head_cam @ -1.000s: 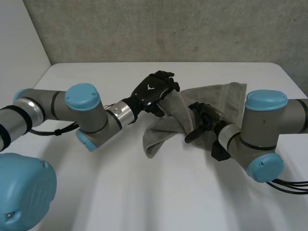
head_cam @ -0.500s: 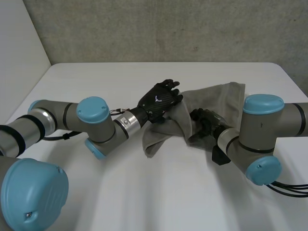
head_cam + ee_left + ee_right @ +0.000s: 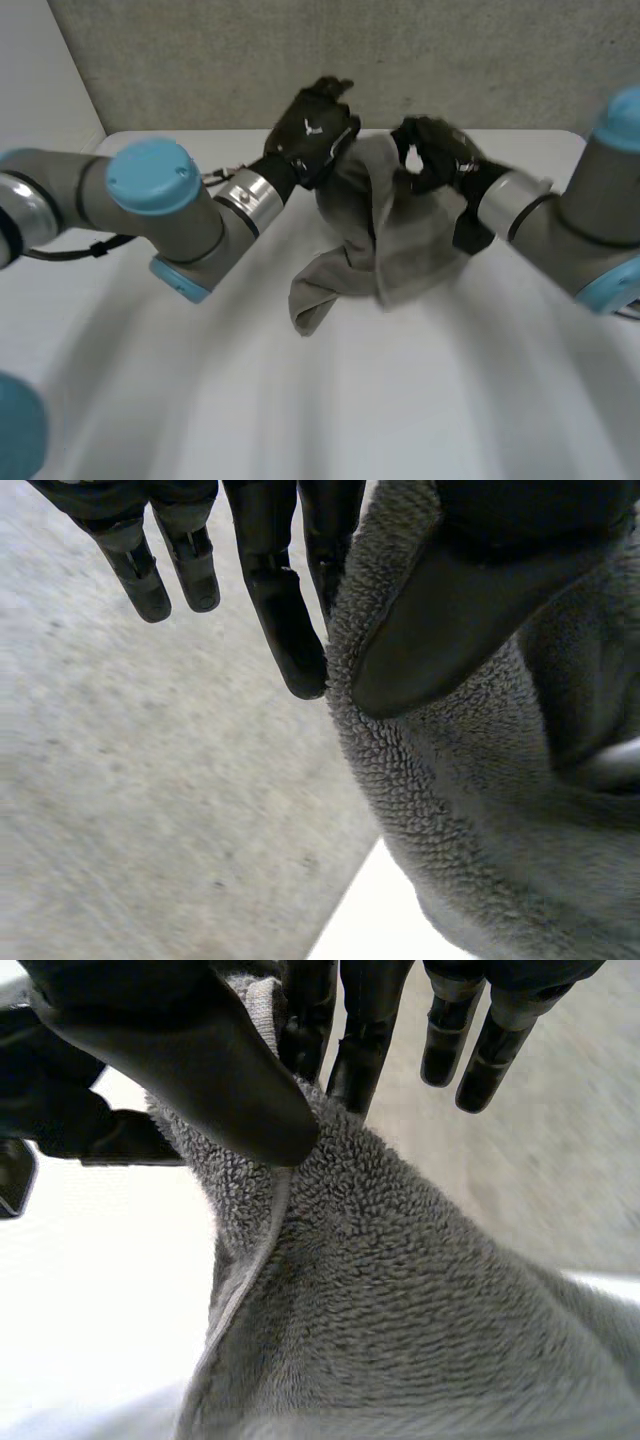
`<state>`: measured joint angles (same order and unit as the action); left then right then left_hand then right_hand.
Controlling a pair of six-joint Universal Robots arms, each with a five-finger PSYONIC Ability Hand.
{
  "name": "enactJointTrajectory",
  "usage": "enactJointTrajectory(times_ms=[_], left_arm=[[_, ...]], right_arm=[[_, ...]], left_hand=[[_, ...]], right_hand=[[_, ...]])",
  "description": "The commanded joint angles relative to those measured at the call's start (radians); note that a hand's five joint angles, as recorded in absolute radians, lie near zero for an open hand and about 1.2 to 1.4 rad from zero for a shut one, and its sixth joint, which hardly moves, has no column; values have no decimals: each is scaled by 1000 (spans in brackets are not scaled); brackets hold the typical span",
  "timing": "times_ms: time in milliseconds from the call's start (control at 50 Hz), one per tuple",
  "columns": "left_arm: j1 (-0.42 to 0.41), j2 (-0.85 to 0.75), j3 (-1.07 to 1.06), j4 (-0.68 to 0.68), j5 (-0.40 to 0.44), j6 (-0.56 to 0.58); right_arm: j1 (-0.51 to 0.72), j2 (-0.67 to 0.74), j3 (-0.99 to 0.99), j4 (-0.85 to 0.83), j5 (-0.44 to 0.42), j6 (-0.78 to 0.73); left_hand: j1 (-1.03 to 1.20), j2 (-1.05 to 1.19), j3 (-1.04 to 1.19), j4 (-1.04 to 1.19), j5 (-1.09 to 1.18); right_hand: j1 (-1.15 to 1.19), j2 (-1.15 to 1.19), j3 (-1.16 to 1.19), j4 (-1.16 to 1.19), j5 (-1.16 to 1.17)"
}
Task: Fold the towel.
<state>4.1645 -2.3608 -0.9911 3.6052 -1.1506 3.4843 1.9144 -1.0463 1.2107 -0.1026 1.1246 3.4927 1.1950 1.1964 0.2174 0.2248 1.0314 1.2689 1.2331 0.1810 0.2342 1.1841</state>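
White table [image 3: 420,410] is seemingly brushed by the lowest fold of the hanging towel [image 3: 395,235]. Beyond, its top edge is pinched, thumb against fingers, by the left hand [image 3: 312,125] and the right hand [image 3: 432,150], likely so it can be spread for folding.

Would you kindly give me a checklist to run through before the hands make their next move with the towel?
1. Left hand pinches the towel at its edge, thumb against fingers: ok.
2. Right hand pinches the towel's edge likewise: ok.
3. Towel wholly off the table: not ok, its lower end seems to lie on it.
4. Towel spread flat between the hands: not ok, it hangs bunched.
5. Hands hold matching corners: cannot tell.
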Motion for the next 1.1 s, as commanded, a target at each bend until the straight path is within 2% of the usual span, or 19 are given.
enactJointTrajectory(times_ms=[20, 100, 140, 220, 320, 400, 440, 480, 500, 520, 560, 640, 820, 860, 880, 920, 940, 980, 1100], left_arm=[[-4, 216, -138, -71, -98, -5], [-18, 334, -231, -175, -164, -19], [-35, 366, -265, -213, -185, -33], [-87, 431, -368, -337, -244, -100], [-122, 442, -452, -430, -319, -216], [-150, 442, -491, -445, -363, -284], [-161, 440, -509, -447, -374, -312], [-178, 439, -529, -456, -379, -346], [-178, 439, -529, -456, -379, -346], [-181, 439, -528, -462, -382, -356], [-181, 440, -526, -470, -377, -369], [-169, 440, -492, -471, -373, -386], [-96, 417, -379, -441, -348, -372], [-72, 350, -328, -433, -264, -367], [-72, 350, -328, -433, -264, -367], [-47, 269, -263, -450, -139, -346], [-47, 268, -262, -450, -138, -346], [-12, 212, -224, -482, -26, -305], [25, 141, -184, -497, 14, -229]], right_arm=[[-55, -87, -179, 217, -256, -113], [-57, -86, -273, 331, -287, -224], [-66, -75, -338, 440, -286, -399], [-78, -64, -355, 544, -273, -582], [-92, -43, -289, 636, -209, -790], [-86, -29, -118, 667, -137, -1002], [-86, -28, -73, 669, -96, -1084], [-86, -31, -43, 669, -52, -1141], [-80, -31, -34, 666, 1, -1167], [-83, -34, -27, 658, 44, -1164], [-84, -40, -23, 647, 76, -1155], [-83, -87, -10, 612, 66, -1107], [-101, -335, 195, 350, -68, -692], [-101, -365, 247, 317, -71, -644], [-101, -389, 297, 285, -71, -606], [-101, -408, 349, 252, -71, -575], [-101, -422, 398, 213, -69, -548], [-101, -431, 447, 178, -66, -520], [-107, -440, 611, 71, -62, -454]], left_hand=[[40, 39, -43, -50, 29], [31, 30, -43, -50, 21], [26, 24, -43, -50, 15], [-10, -11, -43, -50, -21], [-27, -29, -43, -50, -38], [-83, -85, -43, -50, -94], [-168, -170, -43, -50, -179], [-796, -797, -43, -50, -807], [-799, -801, -43, -50, -810], [-1012, -1013, -43, -50, -1023], [-1020, -1021, -43, -50, -1031], [-1020, -1021, -43, -50, -1031], [-1020, -1021, -43, -50, -1031], [-1014, -1015, -43, -50, -1025], [-1014, -1015, -43, -50, -1025], [-1008, -1009, -43, -50, -1019], [-1008, -1009, -43, -50, -1019], [-1008, -1009, -43, -50, -1019], [-1008, -1009, -43, -50, -1019]], right_hand=[[127, 163, -7, -60, 38], [127, 163, -7, -60, 38], [127, 163, -7, -60, 38], [127, 163, -7, -60, 38], [127, 163, -7, -60, 38], [127, 163, -7, -60, 38], [127, 163, -7, -60, 38], [127, 163, -7, -60, 38], [-244, -208, -7, -60, -333], [-989, -953, -7, -60, -1078], [-1094, -1059, -7, -60, -1184], [-1094, -1059, -7, -60, -1184], [-1094, -1059, -7, -60, -1184], [-1094, -1059, -7, -60, -1184], [-1094, -1059, -7, -60, -1184], [-1094, -1059, -7, -60, -1184], [-1094, -1059, -7, -60, -1184], [-1094, -1059, -7, -60, -1184], [-1094, -1059, -7, -60, -1184]])
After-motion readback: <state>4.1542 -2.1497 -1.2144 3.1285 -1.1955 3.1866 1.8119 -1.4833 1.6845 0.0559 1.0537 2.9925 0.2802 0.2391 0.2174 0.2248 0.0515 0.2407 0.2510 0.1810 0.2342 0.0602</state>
